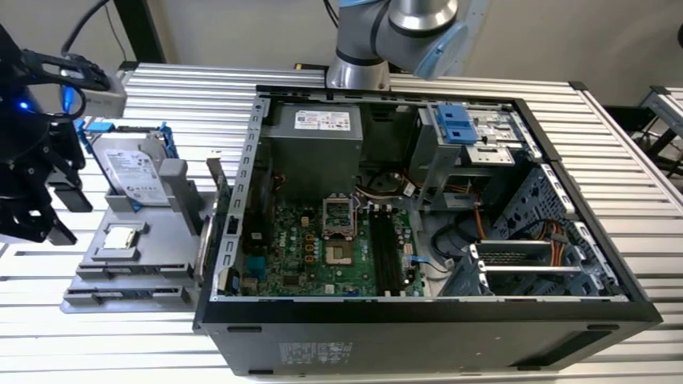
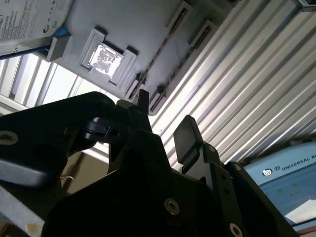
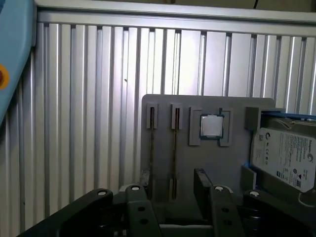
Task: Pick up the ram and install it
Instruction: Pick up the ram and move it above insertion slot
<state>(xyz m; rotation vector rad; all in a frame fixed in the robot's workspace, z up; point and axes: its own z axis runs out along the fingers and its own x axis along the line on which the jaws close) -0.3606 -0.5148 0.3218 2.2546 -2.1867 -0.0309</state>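
Observation:
The ram (image 3: 175,148) stands on edge as a thin strip in a slot of the grey holder (image 3: 197,168). A second thin strip (image 3: 151,143) stands in the slot beside it. In the second wrist view the same strips (image 2: 154,66) run along the holder. My black gripper (image 3: 173,176) hangs open over the holder's near end, with one fingertip (image 3: 200,174) on each side of the ram's line and nothing held. In the exterior view the gripper (image 1: 62,214) is at the far left, above the holder (image 1: 149,276). The motherboard's long black slots (image 1: 389,250) lie inside the open case.
A silver hard drive (image 1: 133,172) in a blue-handled frame and a small square processor chip (image 1: 121,238) sit on the holder. The open computer case (image 1: 427,316) fills the middle of the ribbed metal table (image 1: 96,336). The arm's base (image 1: 357,72) stands behind the case.

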